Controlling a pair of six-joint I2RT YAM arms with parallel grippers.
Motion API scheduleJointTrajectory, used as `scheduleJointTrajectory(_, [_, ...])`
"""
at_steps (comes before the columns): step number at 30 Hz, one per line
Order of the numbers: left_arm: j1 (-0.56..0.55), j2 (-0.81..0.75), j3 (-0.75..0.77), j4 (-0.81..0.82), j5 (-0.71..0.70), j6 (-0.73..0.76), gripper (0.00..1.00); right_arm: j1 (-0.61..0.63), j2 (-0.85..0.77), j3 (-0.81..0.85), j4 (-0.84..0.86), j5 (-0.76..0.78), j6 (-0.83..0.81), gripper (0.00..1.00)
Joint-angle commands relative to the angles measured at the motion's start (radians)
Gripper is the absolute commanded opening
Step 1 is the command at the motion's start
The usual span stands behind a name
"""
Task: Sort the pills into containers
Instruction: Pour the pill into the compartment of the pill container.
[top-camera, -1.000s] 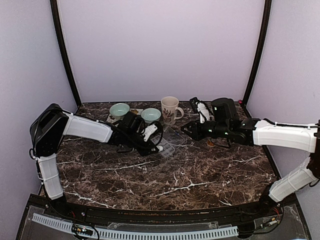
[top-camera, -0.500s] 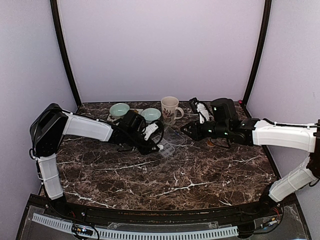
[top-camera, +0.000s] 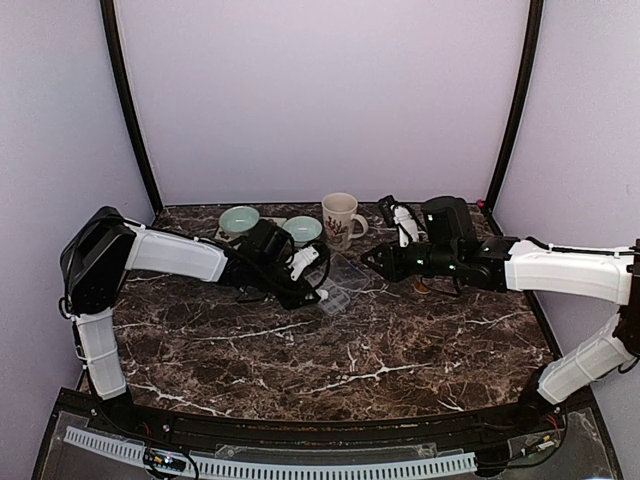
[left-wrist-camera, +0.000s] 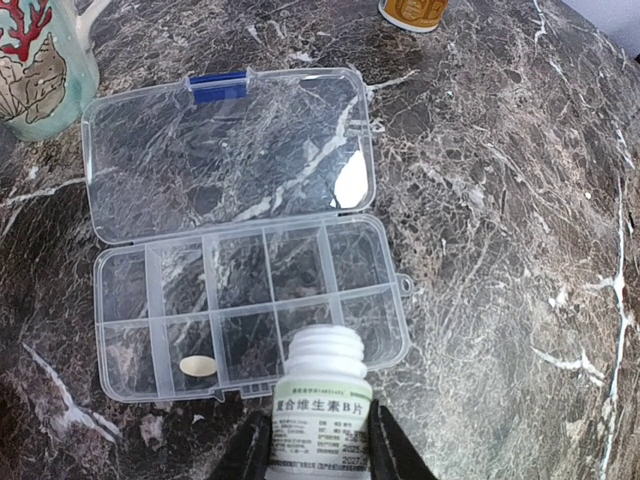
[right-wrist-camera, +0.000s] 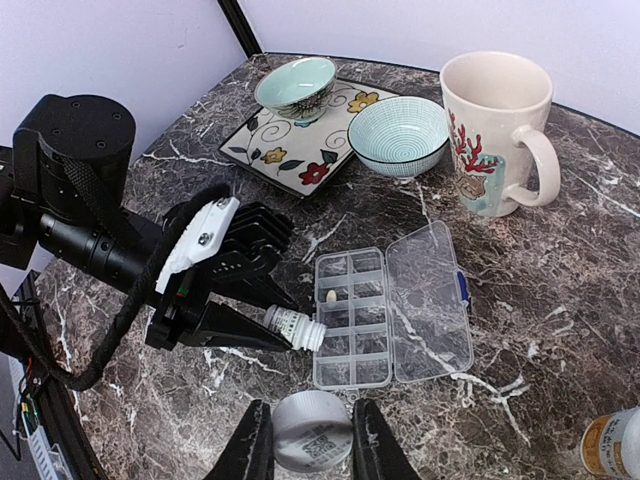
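1. Room: plain lilac walls (top-camera: 320, 100) on three sides, with two black poles (top-camera: 128, 110) rising at the back corners.
2. Surface (top-camera: 380, 350): one dark brown marble top with white veins, carrying everything.
3. My two arms: left (top-camera: 175, 255) and right (top-camera: 565, 270) both reach in toward the middle.
4. One square flowered plate (right-wrist-camera: 300, 150) at the back left.
5. One mug (right-wrist-camera: 495, 130), cream with red coral, stands right of the plate.
6. Two pale green bowls: one (right-wrist-camera: 295, 85) sits on the plate, the striped one (right-wrist-camera: 397, 135) at its edge.
7. One clear box (left-wrist-camera: 300, 265) lies between my claws, in front of the mug. Its lid (left-wrist-camera: 230, 150) is folded flat open, and I count ten compartments in two rows.
8. My left claw (left-wrist-camera: 318, 445) is clenched on one white bottle (left-wrist-camera: 322, 390), uncapped and tipped, its mouth at the box's near row.
9. My right claw (right-wrist-camera: 310, 440) grips one small round grey thing (right-wrist-camera: 310, 425); I cannot tell what it is.
10. One amber bottle (right-wrist-camera: 612, 445) stands to the right, apart from the box.
11. One pale oval pill (left-wrist-camera: 197, 366) lies in a near-row compartment.
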Motion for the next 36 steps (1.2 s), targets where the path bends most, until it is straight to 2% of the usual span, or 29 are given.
scheduleJointTrajectory(1, [-0.005,-0.004,0.026,-0.015,-0.004,0.013,0.00,0.003,0.004,0.024,0.021,-0.004,-0.004,0.00])
scheduleJointTrajectory(36, [-0.013,0.016,0.058,-0.066,-0.021,0.027,0.00,0.005,0.007,0.032,0.012,-0.006,-0.010,0.00])
